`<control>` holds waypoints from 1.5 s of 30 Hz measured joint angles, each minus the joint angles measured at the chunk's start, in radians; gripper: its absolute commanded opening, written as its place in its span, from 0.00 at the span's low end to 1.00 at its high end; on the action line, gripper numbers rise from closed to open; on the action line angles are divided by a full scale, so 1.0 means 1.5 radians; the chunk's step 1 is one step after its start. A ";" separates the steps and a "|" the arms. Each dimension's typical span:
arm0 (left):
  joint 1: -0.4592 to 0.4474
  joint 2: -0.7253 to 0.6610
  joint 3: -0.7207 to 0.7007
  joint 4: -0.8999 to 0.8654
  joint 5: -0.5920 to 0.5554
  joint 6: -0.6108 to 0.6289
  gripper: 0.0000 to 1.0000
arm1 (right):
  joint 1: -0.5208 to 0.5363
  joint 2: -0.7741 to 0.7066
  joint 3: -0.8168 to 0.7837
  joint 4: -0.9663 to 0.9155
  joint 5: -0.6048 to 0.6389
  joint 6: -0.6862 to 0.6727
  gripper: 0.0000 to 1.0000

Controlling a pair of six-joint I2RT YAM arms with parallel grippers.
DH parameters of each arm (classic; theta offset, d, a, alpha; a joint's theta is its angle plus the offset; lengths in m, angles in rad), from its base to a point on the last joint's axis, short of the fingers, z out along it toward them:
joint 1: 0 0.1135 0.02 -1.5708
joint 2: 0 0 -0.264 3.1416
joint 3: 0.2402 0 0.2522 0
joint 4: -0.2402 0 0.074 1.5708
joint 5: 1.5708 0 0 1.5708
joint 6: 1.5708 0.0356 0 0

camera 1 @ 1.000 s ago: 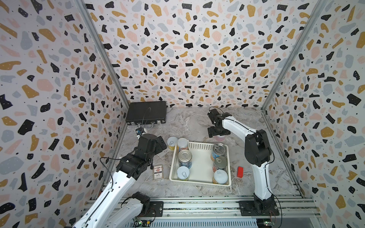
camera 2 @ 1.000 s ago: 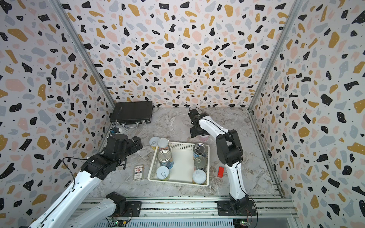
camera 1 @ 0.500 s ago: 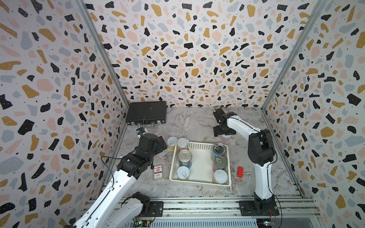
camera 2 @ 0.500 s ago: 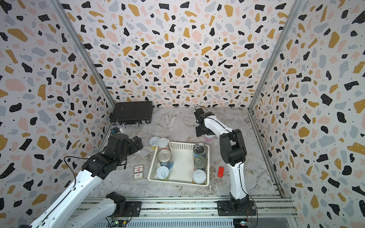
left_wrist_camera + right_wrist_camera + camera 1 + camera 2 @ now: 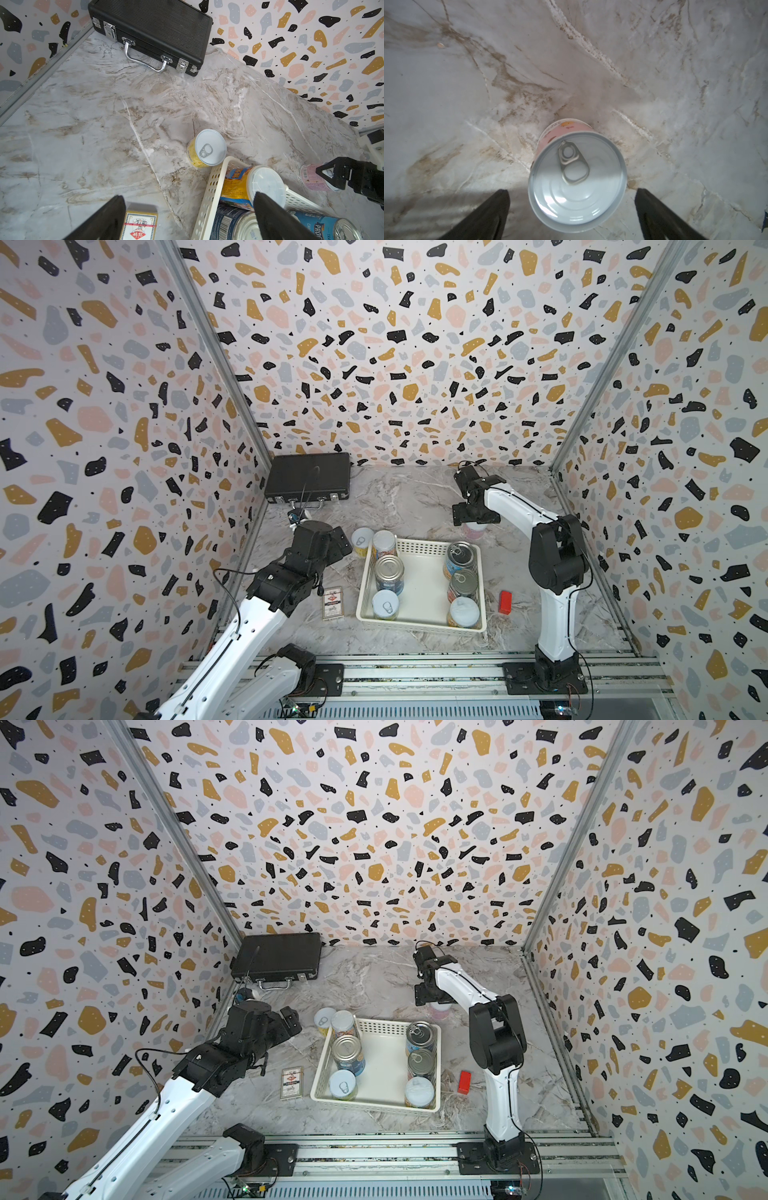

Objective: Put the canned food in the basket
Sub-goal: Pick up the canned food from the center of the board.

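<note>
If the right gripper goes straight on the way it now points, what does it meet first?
Most likely the pink can, upright on the table just beyond the basket. The right gripper hangs open above it, pointing down, its fingers either side of the lid.

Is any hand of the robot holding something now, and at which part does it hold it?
Nothing is held. The right hand is open above the pink can, its fingers apart from it. The left hand is open and empty.
</note>
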 measured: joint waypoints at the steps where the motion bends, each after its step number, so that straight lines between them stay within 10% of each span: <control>1: 0.000 0.000 0.000 0.000 0.002 0.000 1.00 | -0.005 0.002 0.000 0.000 -0.006 0.001 1.00; 12: 0.001 0.001 0.000 0.001 0.002 0.000 1.00 | -0.021 0.037 0.000 0.003 -0.037 0.003 1.00; 23: 0.003 0.001 0.000 0.004 0.003 0.000 1.00 | -0.021 0.045 0.009 0.009 -0.049 -0.010 0.62; 30: 0.003 0.001 0.000 0.004 0.003 0.000 1.00 | -0.021 0.039 -0.002 0.028 -0.045 -0.012 0.56; 45: 0.003 0.006 0.000 0.005 0.005 0.000 1.00 | -0.021 -0.208 -0.159 0.086 -0.044 -0.007 0.46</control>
